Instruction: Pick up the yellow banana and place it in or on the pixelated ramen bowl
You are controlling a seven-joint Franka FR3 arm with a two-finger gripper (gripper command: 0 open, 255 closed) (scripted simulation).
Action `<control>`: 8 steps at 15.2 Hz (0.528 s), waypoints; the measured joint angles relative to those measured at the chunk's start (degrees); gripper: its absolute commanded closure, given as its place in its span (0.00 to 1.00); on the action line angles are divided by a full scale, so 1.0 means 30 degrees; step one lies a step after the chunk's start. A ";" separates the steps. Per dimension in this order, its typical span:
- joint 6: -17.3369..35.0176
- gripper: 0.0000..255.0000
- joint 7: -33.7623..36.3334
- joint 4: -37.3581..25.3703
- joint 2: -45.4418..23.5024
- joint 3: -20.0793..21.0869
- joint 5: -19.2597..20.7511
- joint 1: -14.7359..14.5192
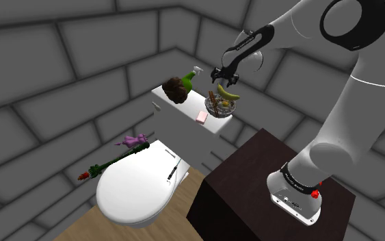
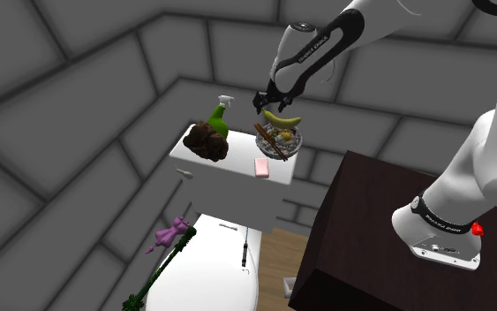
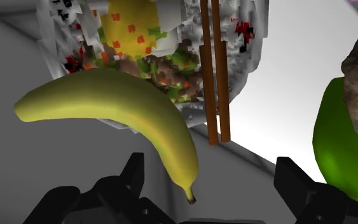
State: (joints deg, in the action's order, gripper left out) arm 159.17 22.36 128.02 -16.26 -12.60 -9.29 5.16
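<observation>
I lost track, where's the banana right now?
In the shoulder view, the banana lies over the ramen bowl on the toilet tank, just under the gripper, right of the green bottle.

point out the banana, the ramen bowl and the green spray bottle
banana (image 3: 126, 95), wrist view, middle of its yellow body
ramen bowl (image 1: 219, 114), shoulder view, its outer wall under the rim
green spray bottle (image 2: 220, 122), second exterior view, its green body

Ramen bowl (image 3: 247, 57) and green bottle (image 3: 339, 149) cut by wrist view's edge, pink item (image 1: 202, 118) unidentifiable
</observation>
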 measured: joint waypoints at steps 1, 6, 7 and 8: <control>-0.0174 0.00 0.0571 -0.0152 -0.0025 0.0793 0.0646 0.0810; 0.0550 0.00 0.1423 -0.0140 -0.0479 0.4615 0.3885 0.4866; 0.0532 0.00 0.1642 -0.0196 -0.0593 0.5272 0.4563 0.5543; 0.0691 0.00 0.1306 -0.0129 -0.0735 0.5961 0.5157 0.6338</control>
State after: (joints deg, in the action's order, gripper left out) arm 161.24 26.27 127.64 -18.46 5.28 6.18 24.18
